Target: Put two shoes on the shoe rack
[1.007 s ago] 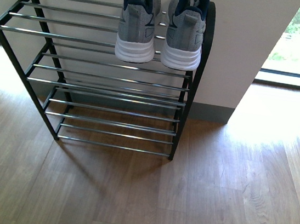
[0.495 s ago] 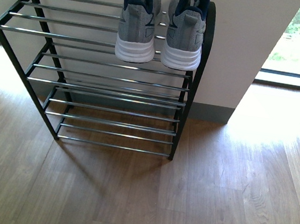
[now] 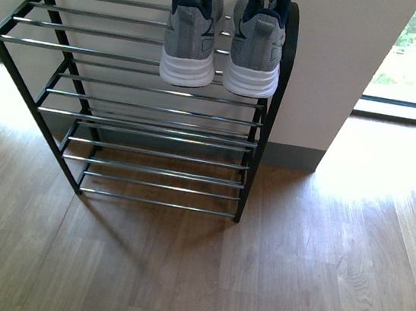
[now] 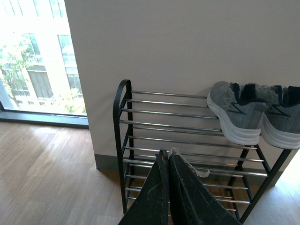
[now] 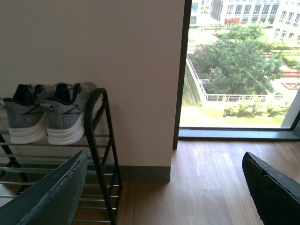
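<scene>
Left claw (image 4: 166,153) is clenched, its two dark fingers pressed flat together with nothing between them, hanging in front of the lower tiers of the rack. Right claw (image 5: 164,157) is released: its fingers (image 5: 51,197) stand far apart and hold nothing.

Wood-plank floor (image 3: 292,274) fills most of the front view, brown in the shade and washed pale where daylight falls across it. A plain off-white wall (image 3: 336,57) rises behind, ending in a corner, with a grey skirting board (image 3: 292,157) along its foot. Beside that corner a tall window (image 5: 239,70) reaches down to the floor and looks out on trees and buildings.

Against the wall stands the shoe rack (image 3: 287,66), black arched frames at each end and thin silvery rods in several tiers; only the top tier carries anything. Both shoes rest there at the end nearest the window: the inner shoe (image 3: 192,38) and the outer shoe (image 3: 257,47), just beside each other. Their toes point to the wall and their heels face the room, with the white soles jutting past the front rod. The outer shoe lies right against the end frame.
</scene>
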